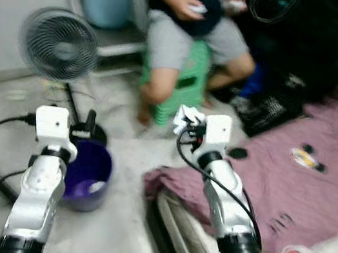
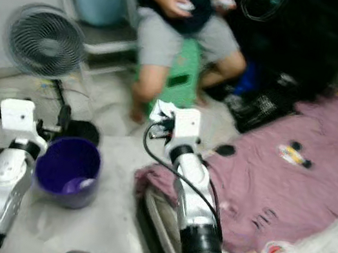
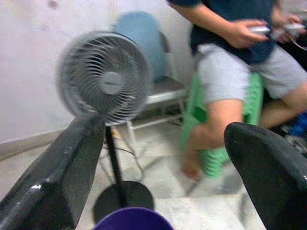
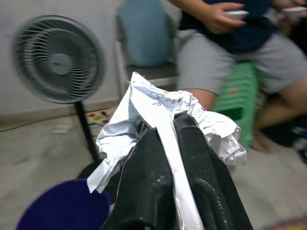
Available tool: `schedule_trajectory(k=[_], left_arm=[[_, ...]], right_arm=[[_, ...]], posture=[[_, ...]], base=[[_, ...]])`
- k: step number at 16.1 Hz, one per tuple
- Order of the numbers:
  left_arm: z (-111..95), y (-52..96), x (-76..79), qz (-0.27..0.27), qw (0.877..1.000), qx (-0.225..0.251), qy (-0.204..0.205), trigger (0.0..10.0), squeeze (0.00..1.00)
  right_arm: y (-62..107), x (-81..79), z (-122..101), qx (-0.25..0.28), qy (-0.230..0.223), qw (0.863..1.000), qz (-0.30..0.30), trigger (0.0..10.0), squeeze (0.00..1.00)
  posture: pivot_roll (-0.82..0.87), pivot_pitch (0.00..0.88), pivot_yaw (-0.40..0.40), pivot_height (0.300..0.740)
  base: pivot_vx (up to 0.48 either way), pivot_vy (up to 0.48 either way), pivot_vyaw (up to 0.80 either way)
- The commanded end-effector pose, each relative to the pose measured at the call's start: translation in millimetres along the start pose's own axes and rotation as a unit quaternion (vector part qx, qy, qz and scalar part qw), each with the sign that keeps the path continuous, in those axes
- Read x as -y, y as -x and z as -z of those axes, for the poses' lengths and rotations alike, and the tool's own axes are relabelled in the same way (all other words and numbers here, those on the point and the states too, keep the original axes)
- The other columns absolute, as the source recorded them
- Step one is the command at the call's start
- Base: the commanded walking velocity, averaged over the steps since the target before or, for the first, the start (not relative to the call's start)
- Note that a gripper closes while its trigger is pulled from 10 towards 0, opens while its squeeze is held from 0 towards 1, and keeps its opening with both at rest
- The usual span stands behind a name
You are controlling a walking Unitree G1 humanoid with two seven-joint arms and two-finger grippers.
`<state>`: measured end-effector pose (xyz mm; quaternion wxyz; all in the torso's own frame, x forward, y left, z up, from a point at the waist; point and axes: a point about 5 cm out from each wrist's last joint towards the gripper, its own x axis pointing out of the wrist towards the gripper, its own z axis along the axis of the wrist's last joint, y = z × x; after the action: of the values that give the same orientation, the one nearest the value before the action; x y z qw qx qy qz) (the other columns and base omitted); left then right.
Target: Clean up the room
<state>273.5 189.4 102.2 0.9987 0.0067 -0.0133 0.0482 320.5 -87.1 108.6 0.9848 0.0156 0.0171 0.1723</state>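
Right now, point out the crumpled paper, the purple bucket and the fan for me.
crumpled paper point(image 4: 158, 108): right wrist view, middle of the wad.
purple bucket point(image 2: 64, 164): right eye view, inner wall.
fan point(image 1: 59, 45): left eye view, centre of the grille.

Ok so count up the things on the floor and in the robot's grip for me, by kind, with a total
Crumpled white paper, held in the right gripper: 1
Round purple plastic bucket on the floor: 1
Grey standing fan: 1
Green plastic stool, with a person sitting on it: 1
Pink patterned blanket: 1
Total: 5
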Motion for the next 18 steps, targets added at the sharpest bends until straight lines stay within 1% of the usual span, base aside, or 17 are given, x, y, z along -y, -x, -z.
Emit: schedule_trajectory(k=[1,5,9,18], left_arm=[[0.3,-0.2,5.8,0.012,1.000,0.000,0.001,10.0,0.00],[-0.4,0.1,7.4,0.020,1.000,-0.001,0.005,10.0,0.00],[-1.2,0.7,11.7,0.028,1.000,0.002,0.009,10.0,0.00],[-1.8,1.2,14.6,0.038,0.999,0.000,0.013,10.0,0.00]], right_arm=[[-1.0,6.6,-2.7,0.005,0.000,1.000,0.011,10.0,0.00],[1.0,4.8,-0.2,0.004,0.001,1.000,0.011,10.0,0.00],[-0.9,6.0,-1.2,0.004,0.002,1.000,0.010,10.0,0.00],[0.6,5.8,0.0,0.003,-0.001,1.000,0.011,10.0,0.00]], posture=[[-0.07,0.000,-0.002,0.740],[-0.07,0.000,0.001,0.740],[-0.08,0.000,-0.002,0.740],[-0.08,0.003,-0.004,0.740]], base=[[0.000,0.000,0.80],[0.000,0.000,0.80],[0.000,0.000,0.80],[0.000,0.000,0.80]])
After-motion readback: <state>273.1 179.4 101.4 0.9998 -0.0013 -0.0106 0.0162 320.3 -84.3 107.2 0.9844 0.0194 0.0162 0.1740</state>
